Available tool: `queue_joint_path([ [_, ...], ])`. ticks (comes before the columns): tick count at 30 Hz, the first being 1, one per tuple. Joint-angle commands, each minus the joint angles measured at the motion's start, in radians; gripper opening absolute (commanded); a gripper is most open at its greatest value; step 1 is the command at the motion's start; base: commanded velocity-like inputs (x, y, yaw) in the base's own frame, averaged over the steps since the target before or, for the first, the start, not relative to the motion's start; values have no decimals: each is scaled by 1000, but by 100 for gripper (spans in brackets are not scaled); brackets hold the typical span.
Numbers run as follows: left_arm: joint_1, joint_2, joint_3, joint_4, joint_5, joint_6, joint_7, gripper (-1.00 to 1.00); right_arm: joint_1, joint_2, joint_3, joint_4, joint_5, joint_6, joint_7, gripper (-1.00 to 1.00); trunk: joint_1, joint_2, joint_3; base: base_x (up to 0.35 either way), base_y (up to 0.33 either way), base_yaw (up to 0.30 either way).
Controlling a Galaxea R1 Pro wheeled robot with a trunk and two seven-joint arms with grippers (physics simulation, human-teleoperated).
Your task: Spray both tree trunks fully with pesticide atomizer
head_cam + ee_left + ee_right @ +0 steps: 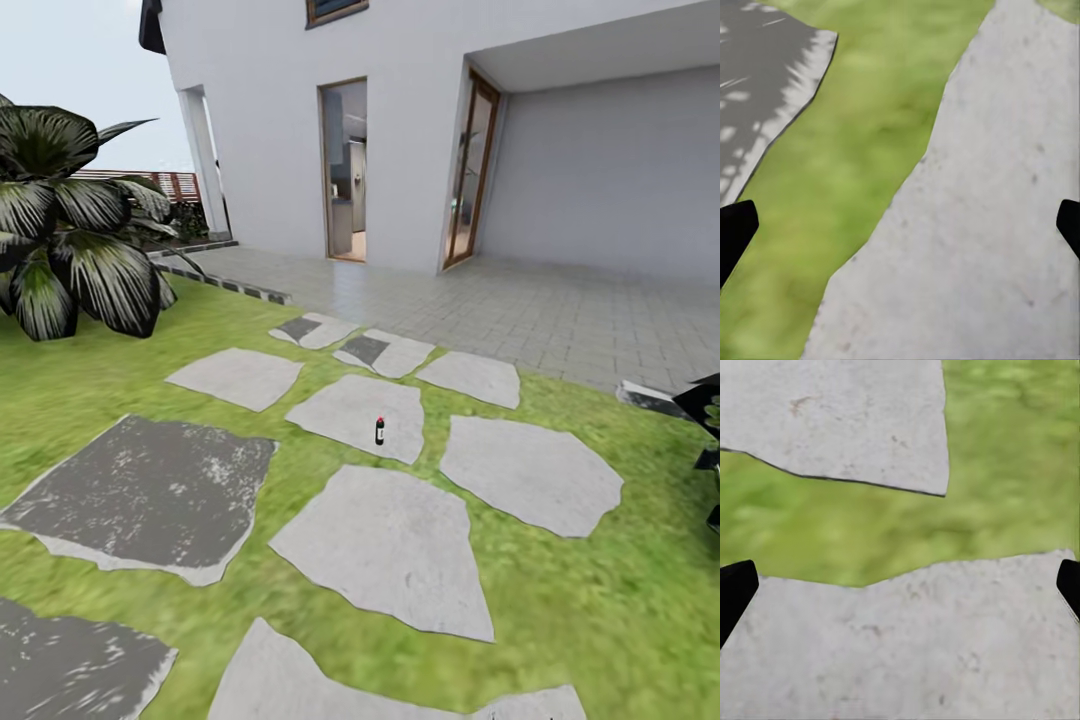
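Your left gripper [900, 225] and right gripper [900, 585] hang wide open, empty, above stepping stones [395, 545]; the atomizer [380, 431] stands ahead.

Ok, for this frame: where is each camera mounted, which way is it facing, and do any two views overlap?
Head view: on the robot's head, looking forward and down across the lawn at stepping stones, the small dark atomizer standing on one, and the white house.
Left wrist view: on the left arm, looking down at grass and a pale stone; left gripper fingertips at both edges, open.
Right wrist view: on the right arm, looking down at two pale stones; right gripper fingertips at the edges, open.
Shared: both wrist views show paving and grass.
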Motion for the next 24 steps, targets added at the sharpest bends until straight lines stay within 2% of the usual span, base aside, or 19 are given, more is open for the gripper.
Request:
queue_joint_path([
  [1, 0, 0, -1, 1, 7, -3, 0, 100, 0, 0, 0, 1, 0, -3, -1, 100, 0, 0, -1, 339, 0, 0],
  [18, 0, -1, -1, 1, 7, -3, 0, 100, 0, 0, 0, 0, 0, -3, -1, 100, 0, 0, -1, 339, 0, -3],
  [24, 0, -1, -1, 1, 7, -3, 0, 100, 0, 0, 0, 1, 0, -3, -1, 100, 0, 0, -1, 339, 33, -159],
])
